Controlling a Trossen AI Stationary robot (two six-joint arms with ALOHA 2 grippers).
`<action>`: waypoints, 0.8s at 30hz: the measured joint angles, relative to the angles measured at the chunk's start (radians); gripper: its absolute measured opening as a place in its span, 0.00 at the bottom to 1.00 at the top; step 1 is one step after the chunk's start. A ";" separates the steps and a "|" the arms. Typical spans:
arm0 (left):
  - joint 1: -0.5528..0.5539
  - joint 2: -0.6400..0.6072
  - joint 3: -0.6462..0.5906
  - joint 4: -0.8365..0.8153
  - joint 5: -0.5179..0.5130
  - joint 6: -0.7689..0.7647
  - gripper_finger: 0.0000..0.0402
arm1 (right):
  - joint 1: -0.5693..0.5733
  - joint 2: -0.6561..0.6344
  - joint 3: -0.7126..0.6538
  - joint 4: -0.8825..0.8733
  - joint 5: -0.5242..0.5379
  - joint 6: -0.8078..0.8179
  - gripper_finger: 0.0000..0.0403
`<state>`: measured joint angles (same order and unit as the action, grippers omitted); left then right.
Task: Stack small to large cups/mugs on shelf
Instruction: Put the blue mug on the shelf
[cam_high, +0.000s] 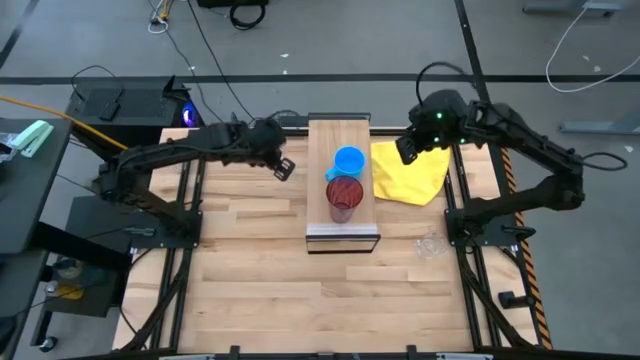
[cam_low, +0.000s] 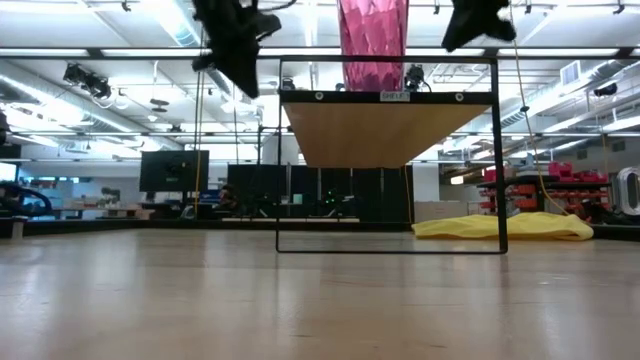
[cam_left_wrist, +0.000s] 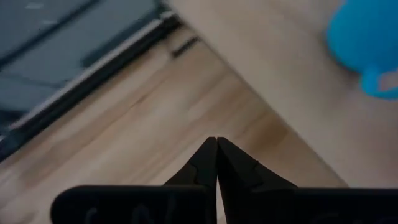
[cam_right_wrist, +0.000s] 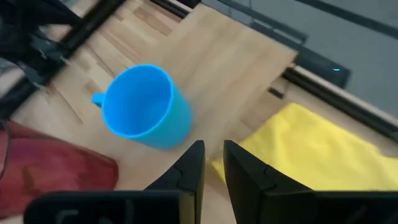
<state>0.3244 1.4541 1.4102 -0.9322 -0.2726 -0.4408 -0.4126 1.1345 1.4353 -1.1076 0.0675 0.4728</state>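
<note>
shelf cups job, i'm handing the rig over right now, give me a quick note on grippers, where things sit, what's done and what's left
Left gripper: shut, empty, above the table just left of the shelf.
Right gripper: nearly shut, empty, over the yellow cloth just right of the shelf.
Red tumbler: upright on the shelf, at its front end.
Blue mug: upright on the shelf, right behind the tumbler.
Clear glass cup: on the table, right of the shelf's front end.
Done: tumbler and mug are on the shelf.
Left: nothing is nested yet; the glass cup is not yet on the shelf, and small-to-large stacking remains.
</note>
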 joint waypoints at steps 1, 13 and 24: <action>0.027 -0.008 -0.034 0.051 0.064 0.038 0.03 | 0.000 -0.012 -0.042 0.046 -0.009 0.010 0.16; 0.153 -0.109 -0.351 0.487 0.500 0.163 0.09 | 0.023 0.038 -0.236 0.295 -0.017 0.119 0.15; 0.017 -0.115 -0.364 0.645 0.561 0.130 0.04 | 0.028 0.142 -0.238 0.306 -0.013 0.050 0.06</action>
<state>0.3412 1.3389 1.0460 -0.2872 0.2886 -0.3109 -0.3841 1.2766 1.1976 -0.8018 0.0547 0.5230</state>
